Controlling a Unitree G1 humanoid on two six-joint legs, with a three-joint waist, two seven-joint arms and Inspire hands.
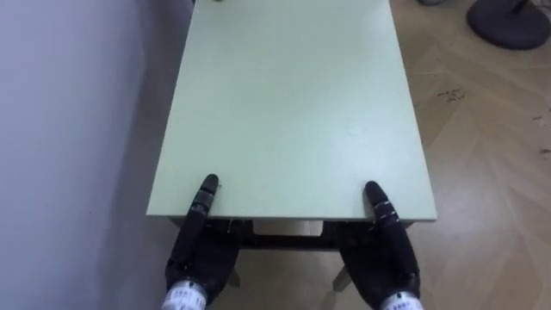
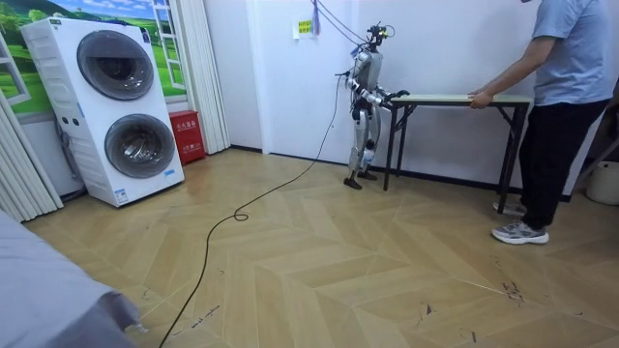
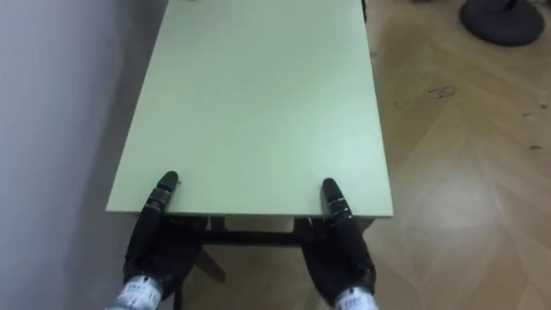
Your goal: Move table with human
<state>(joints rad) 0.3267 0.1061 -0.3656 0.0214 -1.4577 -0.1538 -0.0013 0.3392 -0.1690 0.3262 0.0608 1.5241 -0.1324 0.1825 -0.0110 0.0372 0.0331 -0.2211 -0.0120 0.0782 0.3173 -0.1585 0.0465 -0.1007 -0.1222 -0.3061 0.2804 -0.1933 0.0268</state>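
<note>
A long table with a pale green top (image 1: 293, 103) and dark legs runs away from me alongside a white wall. My left hand (image 1: 194, 250) and right hand (image 1: 387, 250) clamp its near short edge, each thumb flat on top and the other fingers hidden under the top. In the right eye view the left hand (image 3: 159, 241) and right hand (image 3: 340, 245) sit the same way. In the room view I stand upright at one end of the table (image 2: 455, 98). A person (image 2: 571, 58) leans in at the far end, with a hand (image 2: 479, 98) on the tabletop's edge.
The white wall (image 1: 69, 129) lies close along my left of the table. A dark round base (image 1: 508, 21) stands on the wood floor at the far right. Two stacked washing machines (image 2: 116, 106) and a red box (image 2: 186, 135) stand off at the room view's left.
</note>
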